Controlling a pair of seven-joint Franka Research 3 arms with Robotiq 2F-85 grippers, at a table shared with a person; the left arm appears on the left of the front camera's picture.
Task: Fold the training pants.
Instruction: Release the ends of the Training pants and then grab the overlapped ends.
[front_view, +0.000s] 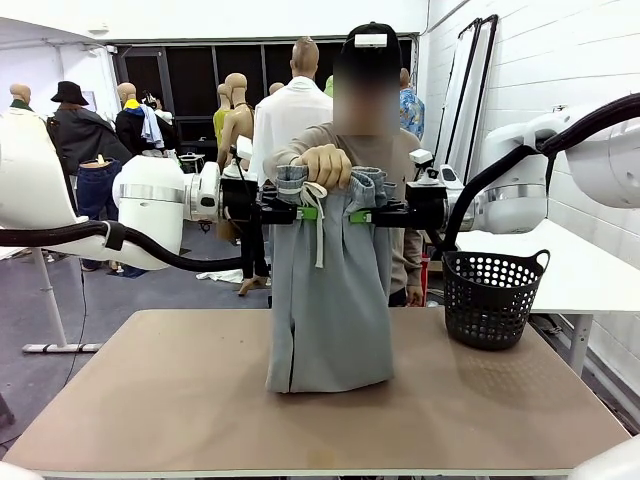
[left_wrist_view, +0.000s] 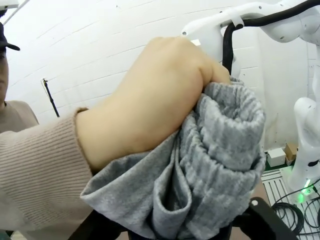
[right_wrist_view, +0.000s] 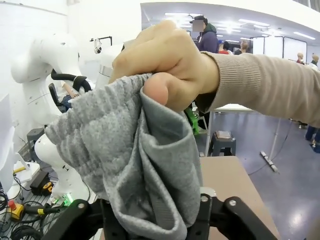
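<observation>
While a person's hand (front_view: 325, 165) grips the waistband at twelve o'clock, both jaws pinch the training pants (front_view: 328, 300), whose hem rests on the counter (front_view: 150, 400).

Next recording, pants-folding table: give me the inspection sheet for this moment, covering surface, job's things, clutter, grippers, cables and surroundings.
Surface: brown table, bare around the garment.
Job's things: grey training pants hang upright by the waistband, lower end resting on the table; white drawstring dangles at the front.
Clutter: black perforated basket at the table's right side.
Grippers: left gripper and right gripper sit at the waistband, one to each side; whether they have clamped the cloth cannot be told. The person's hand grips the waistband between them.
Cables: black hoses run along both arms.
Surroundings: a white table to the right; white wall panels behind it.
</observation>
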